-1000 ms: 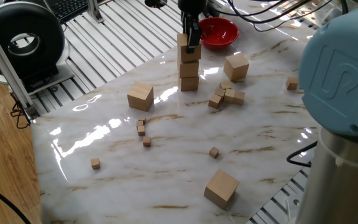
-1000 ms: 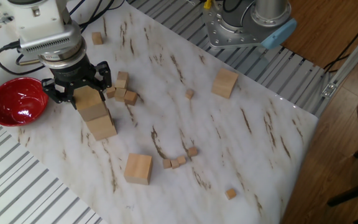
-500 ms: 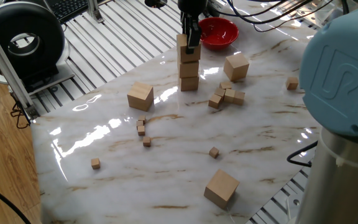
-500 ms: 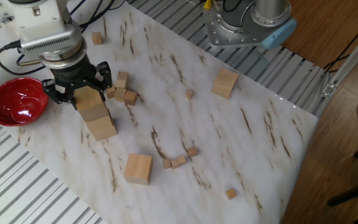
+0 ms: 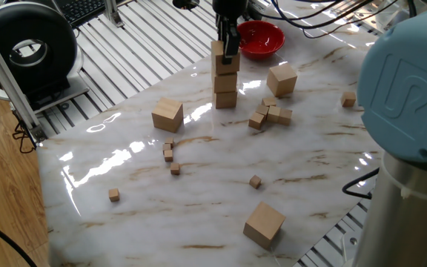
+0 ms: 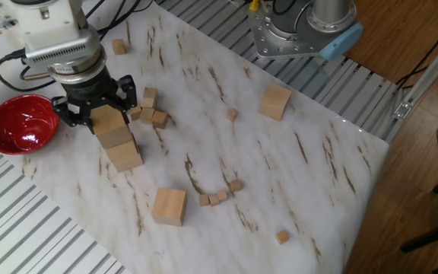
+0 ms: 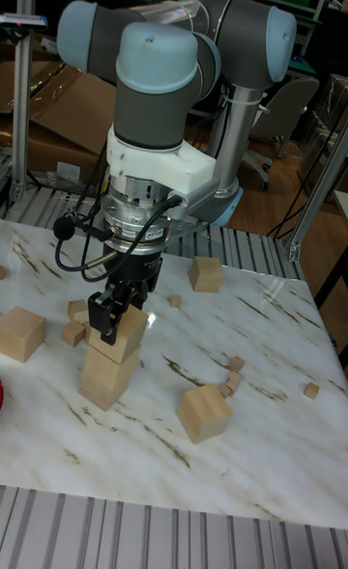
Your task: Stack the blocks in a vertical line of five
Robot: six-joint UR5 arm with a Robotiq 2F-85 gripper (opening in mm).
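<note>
Currently the gripper (image 7: pixel 116 318) has its jaws clenched on the top large plain tan wooden cube (image 7: pixel 121 334) of a three-high stack (image 5: pixel 225 80) on the marble counter (image 5: pixel 221 185). Directly below the jaws the stack looks crooked; releasing off-centre could topple it.

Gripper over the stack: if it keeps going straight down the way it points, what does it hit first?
The gripper points straight down with its fingers around the top block of the three-high stack. It would press that block into the middle block beneath.
</note>
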